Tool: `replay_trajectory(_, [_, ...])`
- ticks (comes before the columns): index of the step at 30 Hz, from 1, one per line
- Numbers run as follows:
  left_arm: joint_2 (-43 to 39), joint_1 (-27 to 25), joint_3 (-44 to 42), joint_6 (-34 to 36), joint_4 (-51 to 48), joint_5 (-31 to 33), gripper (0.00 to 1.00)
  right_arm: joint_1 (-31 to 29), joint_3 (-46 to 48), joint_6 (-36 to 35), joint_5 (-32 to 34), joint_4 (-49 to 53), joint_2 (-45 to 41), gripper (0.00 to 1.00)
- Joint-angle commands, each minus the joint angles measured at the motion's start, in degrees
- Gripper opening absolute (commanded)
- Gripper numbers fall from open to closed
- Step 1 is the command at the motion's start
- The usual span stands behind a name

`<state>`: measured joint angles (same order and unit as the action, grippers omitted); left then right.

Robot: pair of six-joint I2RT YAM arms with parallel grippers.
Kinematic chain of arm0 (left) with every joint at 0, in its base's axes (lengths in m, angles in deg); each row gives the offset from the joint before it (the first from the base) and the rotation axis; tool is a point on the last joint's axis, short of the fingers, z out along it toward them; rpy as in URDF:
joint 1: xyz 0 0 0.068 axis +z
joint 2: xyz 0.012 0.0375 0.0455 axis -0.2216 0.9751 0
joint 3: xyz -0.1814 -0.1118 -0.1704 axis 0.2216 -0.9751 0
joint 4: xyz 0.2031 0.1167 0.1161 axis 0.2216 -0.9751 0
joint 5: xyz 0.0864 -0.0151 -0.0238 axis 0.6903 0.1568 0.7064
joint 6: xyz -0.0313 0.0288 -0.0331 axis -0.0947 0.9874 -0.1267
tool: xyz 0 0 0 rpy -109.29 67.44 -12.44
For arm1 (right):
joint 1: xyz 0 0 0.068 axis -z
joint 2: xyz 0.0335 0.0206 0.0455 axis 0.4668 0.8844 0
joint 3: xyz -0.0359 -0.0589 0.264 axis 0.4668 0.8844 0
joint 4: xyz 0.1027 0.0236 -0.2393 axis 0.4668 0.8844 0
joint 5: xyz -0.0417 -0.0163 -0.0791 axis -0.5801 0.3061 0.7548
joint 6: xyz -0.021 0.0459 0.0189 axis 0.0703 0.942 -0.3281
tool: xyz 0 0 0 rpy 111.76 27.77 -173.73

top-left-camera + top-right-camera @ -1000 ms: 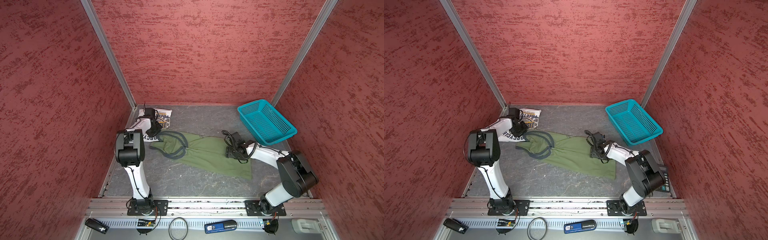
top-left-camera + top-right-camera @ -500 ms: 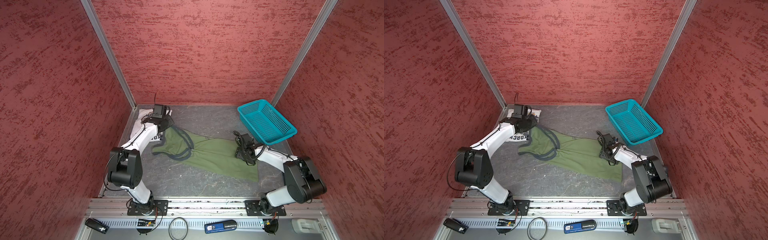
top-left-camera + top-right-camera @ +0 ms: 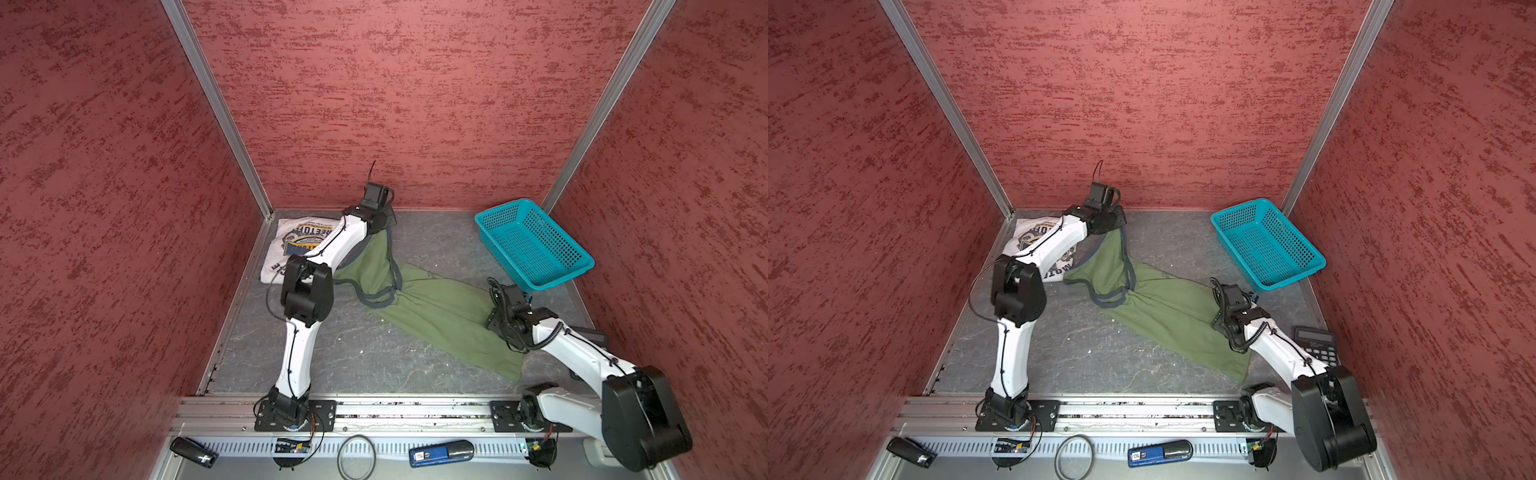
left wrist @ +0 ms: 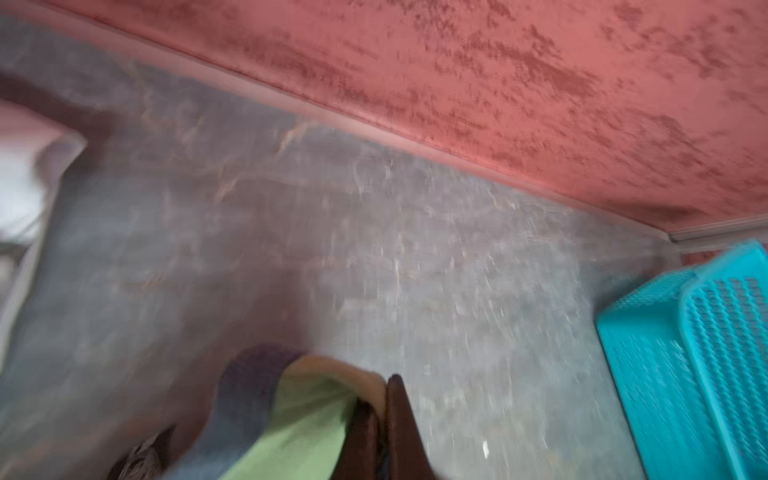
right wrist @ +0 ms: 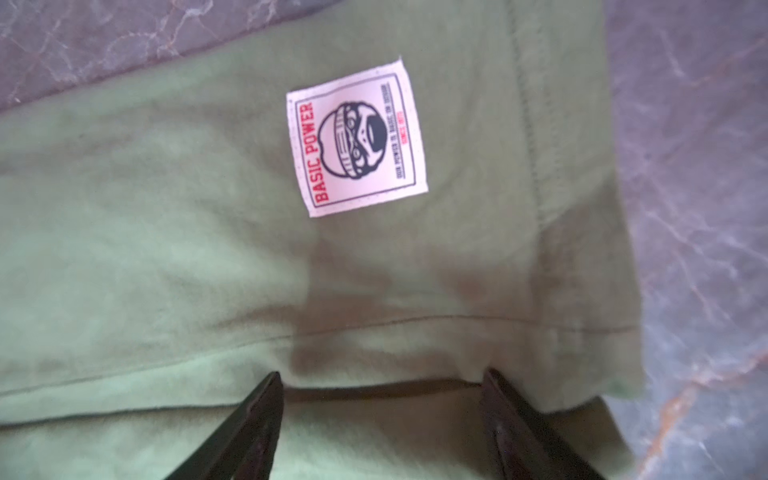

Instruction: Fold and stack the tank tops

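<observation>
The olive green tank top (image 3: 440,307) (image 3: 1167,303) lies stretched slantwise across the grey floor. My left gripper (image 3: 384,222) (image 3: 1115,220) is near the back wall, shut on its dark-trimmed shoulder end, which hangs up off the floor. In the blurred left wrist view the jaws (image 4: 384,382) pinch green cloth (image 4: 307,415). My right gripper (image 3: 496,328) (image 3: 1221,328) (image 5: 380,380) stands open over the hem end, its fingers either side of a fold, near a white sewn label (image 5: 357,137). The white tank top (image 3: 299,245) (image 3: 1025,237) lies folded at the back left, print up.
A teal mesh basket (image 3: 536,245) (image 3: 1266,245) (image 4: 706,353) stands at the back right, its near corner close to my right wrist. A calculator (image 3: 1316,345) lies by the right wall. A blue device (image 3: 440,453) and a cable ring (image 3: 356,457) lie in front of the rail.
My left gripper has swung from over the white top to the middle back, lifting the green top's shoulder end. My right gripper has moved right and nearer along the hem.
</observation>
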<state>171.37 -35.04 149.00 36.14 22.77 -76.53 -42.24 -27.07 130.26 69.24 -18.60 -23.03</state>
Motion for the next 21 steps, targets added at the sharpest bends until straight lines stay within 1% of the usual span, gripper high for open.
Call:
replay_trajectory(1, [8.4,1.1,13.3,3.0,-8.9,1.7,0.12,0.2,0.1,2.7,1.1,2.4,-2.6,0.76])
replay_trajectory(3, [15.0,2.5,23.3,2.3,-13.8,1.7,0.13,0.3,-0.6,2.4,2.0,3.4,-3.3,0.76])
replay_trajectory(5, [18.3,4.0,28.1,1.1,-15.9,2.2,0.15,0.3,-1.1,2.2,3.5,4.2,-3.5,0.76])
replay_trajectory(7, [18.7,5.6,27.4,-0.1,-14.7,1.8,0.15,0.4,-1.4,2.0,3.9,4.1,-3.4,0.76])
replay_trajectory(11, [18.6,7.9,24.1,-0.5,-11.8,-2.1,0.19,1.2,-1.5,1.5,4.5,3.3,-2.1,0.76])
replay_trajectory(15, [18.9,8.1,23.4,0.2,-12.5,-1.8,0.29,2.8,-2.1,0.0,4.7,2.3,-1.1,0.76])
replay_trajectory(19, [18.6,8.1,22.1,0.4,-13.4,-2.8,0.32,3.1,-3.9,-1.3,5.6,2.7,-1.5,0.76])
replay_trajectory(21, [17.4,8.1,20.6,0.2,-13.5,-3.3,0.35,3.1,-4.6,-2.3,5.0,2.3,-2.0,0.76])
